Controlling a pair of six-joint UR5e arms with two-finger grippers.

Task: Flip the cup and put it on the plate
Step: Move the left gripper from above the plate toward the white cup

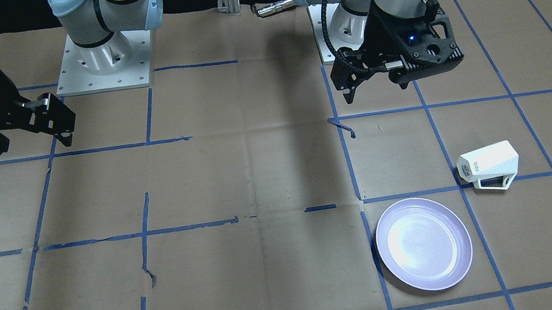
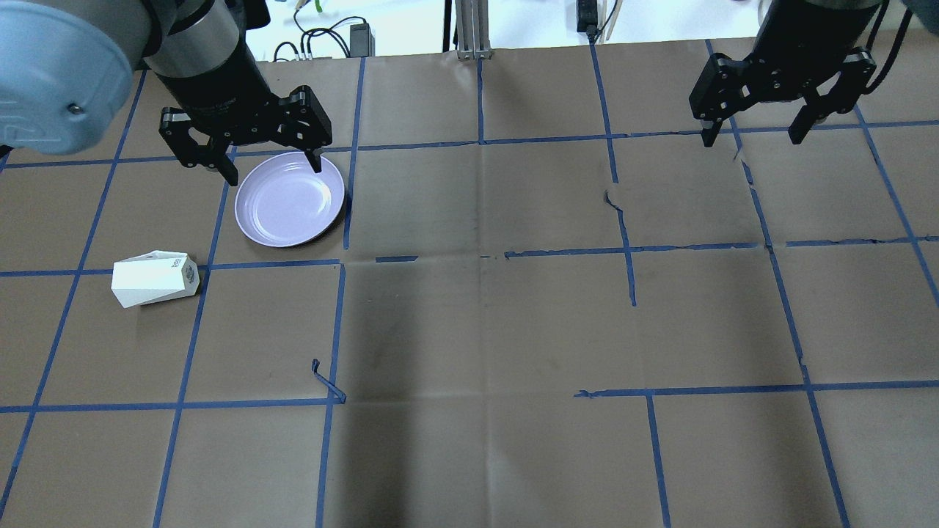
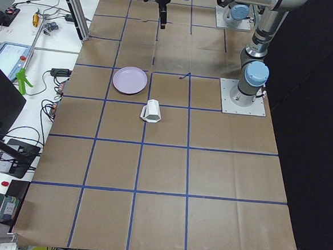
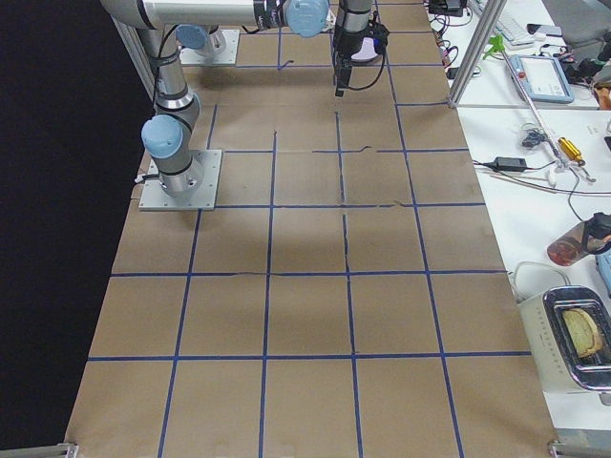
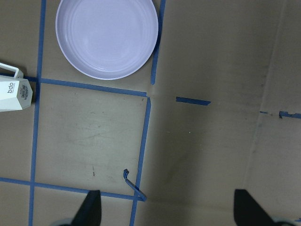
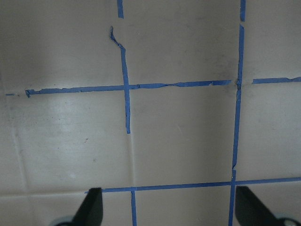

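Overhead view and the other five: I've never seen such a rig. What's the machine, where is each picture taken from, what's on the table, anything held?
It's a robot: a left arm and a right arm at a taped, paper-covered table. One camera looks over the robot's shoulders, one faces it, two watch from the table's ends, one rides each wrist. The cup lies on its side beside the empty lavender plate, apart from it. The left fingers and the right fingers hang open, holding nothing.

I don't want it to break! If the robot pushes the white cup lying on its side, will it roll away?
Probably not far: the cup has flat sides and its handle sticks out to one side, which should stop rolling. It looks hard and smooth, so it might slide or chip.
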